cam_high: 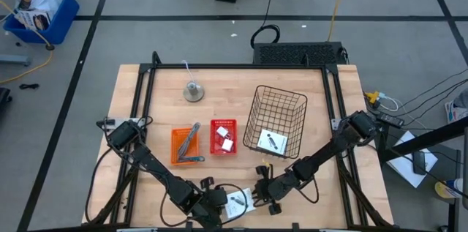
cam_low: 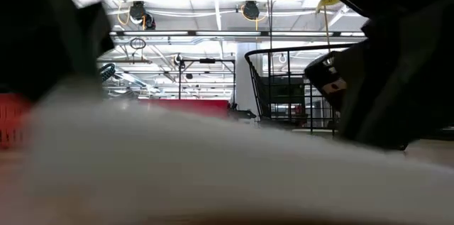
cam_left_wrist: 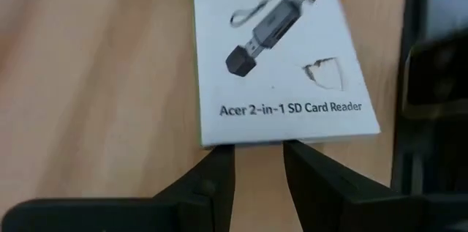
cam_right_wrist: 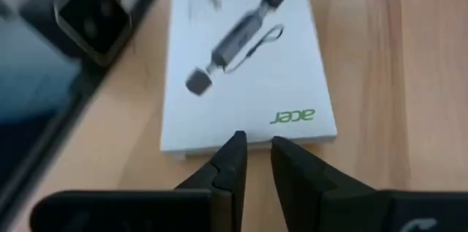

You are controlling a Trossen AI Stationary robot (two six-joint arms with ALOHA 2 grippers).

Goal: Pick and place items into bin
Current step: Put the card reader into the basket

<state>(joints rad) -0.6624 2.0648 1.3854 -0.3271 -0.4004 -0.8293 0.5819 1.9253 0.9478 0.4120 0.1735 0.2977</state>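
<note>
A wooden table [cam_high: 146, 115] is seen from straight above, with two dark robot arms reaching in from its left and right sides toward the near edge. Between them lies a white card [cam_high: 238, 204], flat on the wood. It is printed with a picture of a small card reader and black lettering.

The left gripper [cam_left_wrist: 257, 151] sits at one short edge of the card [cam_left_wrist: 281, 56], its two dark fingers set narrowly apart with their tips touching that edge. Whether they actually pinch the card cannot be told.

The right gripper [cam_right_wrist: 257, 144] meets the card [cam_right_wrist: 245, 71] from the opposite edge, fingers also close together, tips at the card's rim; a grip cannot be confirmed there either.

Farther back stands a black wire basket [cam_high: 252, 126] with a second white card [cam_high: 273, 142] lying in it. To its left is a red tray [cam_high: 214, 124] holding small white blocks [cam_high: 224, 140], then an orange tray [cam_high: 176, 159] holding slim metal tools [cam_high: 190, 144]. A round grey metal object [cam_high: 194, 92] stands behind the trays.
</note>
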